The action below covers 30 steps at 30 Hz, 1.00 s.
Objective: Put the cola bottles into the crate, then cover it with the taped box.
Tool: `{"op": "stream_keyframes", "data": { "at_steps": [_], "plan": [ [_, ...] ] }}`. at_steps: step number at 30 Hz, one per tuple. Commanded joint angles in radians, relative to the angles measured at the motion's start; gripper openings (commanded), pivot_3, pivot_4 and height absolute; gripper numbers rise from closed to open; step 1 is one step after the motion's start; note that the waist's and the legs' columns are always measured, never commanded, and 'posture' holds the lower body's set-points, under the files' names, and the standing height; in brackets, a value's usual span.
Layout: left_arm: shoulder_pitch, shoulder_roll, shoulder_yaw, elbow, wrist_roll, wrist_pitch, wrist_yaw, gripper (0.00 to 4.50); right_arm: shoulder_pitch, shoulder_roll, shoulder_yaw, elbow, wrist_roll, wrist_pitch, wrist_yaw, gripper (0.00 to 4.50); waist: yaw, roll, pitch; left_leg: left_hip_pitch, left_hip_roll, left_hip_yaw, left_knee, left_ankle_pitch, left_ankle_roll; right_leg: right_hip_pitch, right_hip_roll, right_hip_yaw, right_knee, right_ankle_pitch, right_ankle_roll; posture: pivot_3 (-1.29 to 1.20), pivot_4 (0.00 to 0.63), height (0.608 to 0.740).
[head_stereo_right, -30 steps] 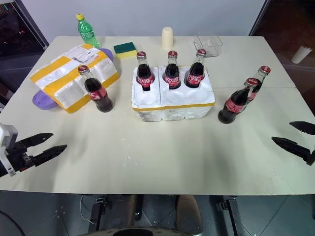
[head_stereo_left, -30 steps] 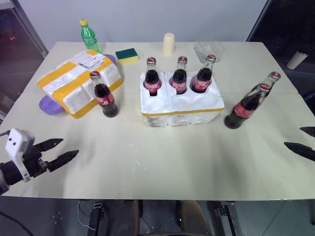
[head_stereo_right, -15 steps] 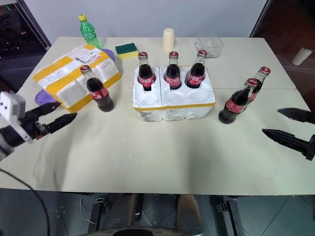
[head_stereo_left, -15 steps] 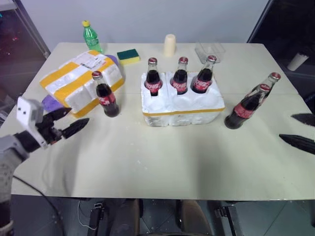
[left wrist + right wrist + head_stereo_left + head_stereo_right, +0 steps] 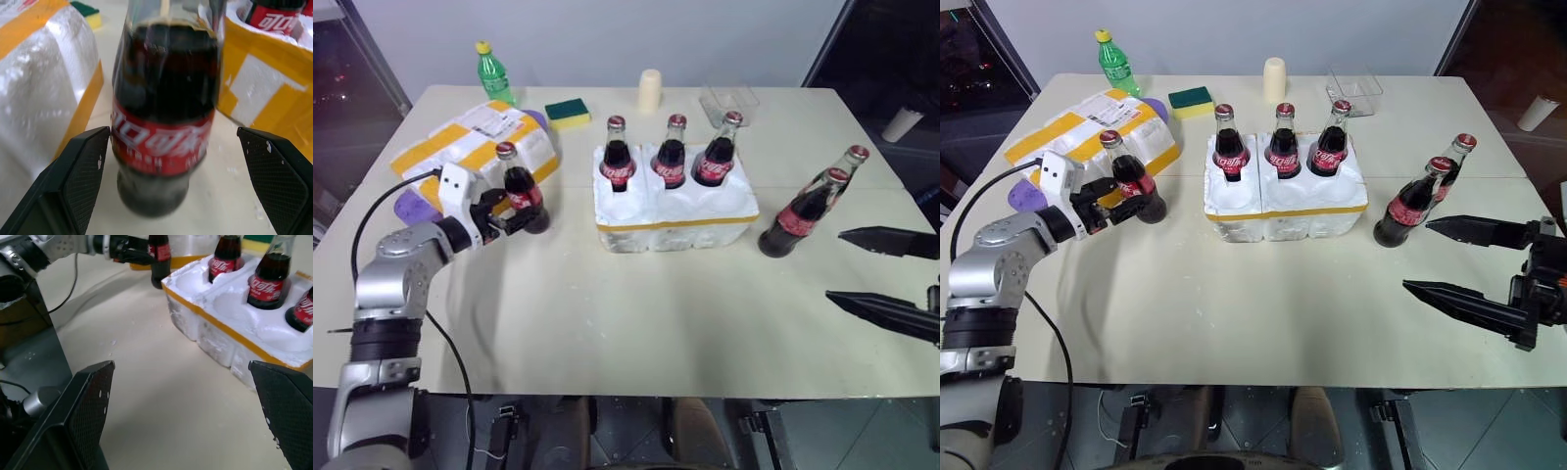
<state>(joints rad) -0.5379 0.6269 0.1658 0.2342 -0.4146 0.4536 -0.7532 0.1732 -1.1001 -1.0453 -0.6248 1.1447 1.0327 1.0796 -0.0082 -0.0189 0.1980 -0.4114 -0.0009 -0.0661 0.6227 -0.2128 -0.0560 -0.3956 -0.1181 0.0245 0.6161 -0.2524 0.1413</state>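
Left gripper (image 5: 1128, 203), fingers spread, flanks a lone cola bottle (image 5: 1133, 182) beside the taped box (image 5: 1087, 147); right gripper (image 5: 1440, 257), fingers apart, hovers near two more bottles (image 5: 1410, 204). On the table (image 5: 1263, 304), the crate (image 5: 1283, 201) holds three bottles (image 5: 1281, 142) in its rear wells.

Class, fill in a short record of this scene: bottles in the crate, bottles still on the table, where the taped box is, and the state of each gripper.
In crate: three cola bottles, back row
On table: one bottle beside the taped box; two bottles right of the crate
Taped box: on table, left of crate
Left gripper: open, fingers either side of the lone bottle
Right gripper: open, empty
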Motion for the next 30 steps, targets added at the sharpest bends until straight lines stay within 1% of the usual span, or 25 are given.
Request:
{"op": "stream_keyframes", "data": {
  "at_steps": [1, 5, 10, 11, 13, 14, 15, 18, 20, 22, 24, 25, 27, 28, 30],
  "plan": [
    [-0.066, -0.018, -0.021, 0.066, 0.039, -0.060, -0.005, 4.36, -0.019, -0.013, -0.044, -0.028, 0.074, 0.005, -0.034, 4.50, 0.001, 0.000, 0.000, 0.000, 0.000, 0.000, 0.000, 0.000, 0.000, 0.000, 0.000, 0.000, 0.000, 0.000, 0.000, 0.00, 0.150, 0.739],
    [-0.125, -0.040, -0.034, 0.158, 0.072, -0.099, -0.001, 4.36, -0.037, -0.023, -0.026, -0.036, 0.125, 0.005, -0.075, 4.50, 0.001, 0.000, 0.000, 0.000, 0.000, 0.000, 0.000, 0.000, 0.000, 0.000, 0.000, 0.000, 0.000, 0.001, 0.002, 0.00, 0.150, 0.739],
    [-0.165, -0.068, -0.039, 0.221, 0.096, -0.140, -0.016, 4.36, -0.050, -0.029, 0.009, -0.034, 0.133, -0.010, -0.103, 4.50, 0.000, 0.000, 0.000, 0.000, 0.000, 0.000, 0.000, 0.000, 0.000, 0.000, 0.000, 0.000, 0.000, 0.001, 0.003, 0.00, 0.150, 0.739],
    [-0.166, -0.071, -0.038, 0.222, 0.096, -0.151, -0.026, 4.12, -0.052, -0.030, 0.014, -0.032, 0.132, -0.013, -0.105, 4.50, 0.000, 0.000, 0.000, 0.000, 0.000, 0.000, 0.000, 0.000, 0.000, 0.000, 0.000, 0.000, 0.000, 0.001, 0.003, 0.00, 0.150, 0.739],
    [-0.159, -0.067, -0.037, 0.199, 0.088, -0.146, -0.053, 3.47, -0.057, -0.032, 0.019, -0.025, 0.134, -0.019, -0.105, 4.50, -0.001, 0.000, 0.000, 0.000, 0.000, 0.000, 0.000, 0.000, 0.000, 0.000, 0.000, 0.000, 0.000, 0.001, 0.003, 0.00, 0.150, 0.739],
    [-0.154, -0.061, -0.036, 0.181, 0.082, -0.130, -0.068, 2.93, -0.058, -0.032, 0.020, -0.021, 0.133, -0.021, -0.103, 4.50, -0.001, 0.000, 0.000, 0.000, 0.000, 0.000, 0.000, 0.000, 0.000, 0.000, 0.000, 0.000, 0.000, 0.001, 0.003, 0.00, 0.150, 0.739],
    [-0.146, -0.046, -0.032, 0.152, 0.064, -0.094, -0.093, 2.79, -0.057, -0.031, 0.021, -0.018, 0.128, -0.024, -0.099, 4.50, -0.001, -0.001, 0.000, 0.000, 0.000, 0.000, 0.000, 0.000, 0.000, 0.000, 0.000, 0.000, 0.000, 0.001, 0.003, 0.00, 0.150, 0.739],
    [-0.125, 0.008, -0.015, 0.041, -0.012, 0.027, -0.190, 2.84, -0.048, -0.023, 0.025, -0.014, 0.109, -0.035, -0.089, 4.50, -0.004, -0.001, 0.001, -0.001, 0.000, 0.000, 0.000, 0.000, 0.000, -0.001, 0.000, 0.000, 0.000, 0.001, 0.003, 0.00, 0.150, 0.739],
    [-0.126, 0.073, 0.004, -0.049, -0.106, 0.166, -0.281, 2.84, -0.038, -0.015, 0.028, -0.015, 0.094, -0.043, -0.082, 4.50, -0.003, -0.002, 0.001, -0.002, 0.000, -0.001, 0.000, 0.000, 0.000, -0.002, 0.000, 0.000, 0.001, 0.001, 0.003, 0.00, 0.150, 0.739],
    [-0.125, 0.155, -0.001, -0.146, -0.195, 0.276, -0.408, 2.84, -0.026, -0.007, 0.030, -0.014, 0.077, -0.053, -0.074, 4.50, -0.004, -0.005, 0.003, -0.004, 0.000, -0.002, 0.000, 0.000, 0.000, -0.004, 0.001, -0.001, 0.002, 0.001, 0.003, 0.00, 0.150, 0.739],
    [-0.132, 0.212, -0.025, -0.205, -0.245, 0.338, -0.498, 2.84, -0.017, -0.003, 0.034, -0.012, 0.062, -0.063, -0.068, 4.50, -0.004, -0.005, 0.003, -0.009, 0.000, -0.003, 0.003, 0.000, 0.000, -0.008, 0.001, -0.001, 0.004, 0.001, 0.003, 0.00, 0.150, 0.739],
    [-0.161, 0.224, -0.045, -0.223, -0.269, 0.368, -0.533, 2.84, -0.013, -0.001, 0.037, -0.008, 0.053, -0.069, -0.066, 4.50, -0.003, -0.005, 0.003, -0.009, 0.000, -0.003, 0.004, 0.000, 0.000, -0.008, 0.001, -0.001, 0.004, 0.001, 0.003, 0.00, 0.150, 0.739],
    [-0.216, 0.229, -0.074, -0.236, -0.294, 0.409, -0.571, 2.84, -0.009, 0.002, 0.042, -0.003, 0.043, -0.076, -0.064, 4.50, 0.010, -0.005, 0.003, -0.010, 0.000, -0.004, 0.006, 0.000, 0.000, -0.007, 0.001, -0.002, 0.004, 0.001, 0.003, 0.00, 0.150, 0.739],
    [-0.255, 0.208, -0.086, -0.220, -0.293, 0.409, -0.571, 2.84, -0.007, 0.004, 0.046, -0.004, 0.039, -0.079, -0.064, 4.50, 0.014, -0.005, 0.003, -0.011, 0.000, -0.004, 0.008, 0.000, 0.000, -0.007, 0.001, -0.002, 0.004, 0.000, 0.001, 0.00, 0.150, 0.739],
    [-0.350, 0.131, -0.103, -0.157, -0.276, 0.382, -0.536, 2.84, 0.002, 0.011, 0.052, -0.015, 0.033, -0.084, -0.069, 4.50, 0.025, -0.005, 0.003, -0.010, 0.000, -0.004, 0.009, 0.000, 0.000, -0.005, 0.001, -0.002, 0.004, 0.000, 0.001, 0.00, 0.150, 0.739]
  ]
}}
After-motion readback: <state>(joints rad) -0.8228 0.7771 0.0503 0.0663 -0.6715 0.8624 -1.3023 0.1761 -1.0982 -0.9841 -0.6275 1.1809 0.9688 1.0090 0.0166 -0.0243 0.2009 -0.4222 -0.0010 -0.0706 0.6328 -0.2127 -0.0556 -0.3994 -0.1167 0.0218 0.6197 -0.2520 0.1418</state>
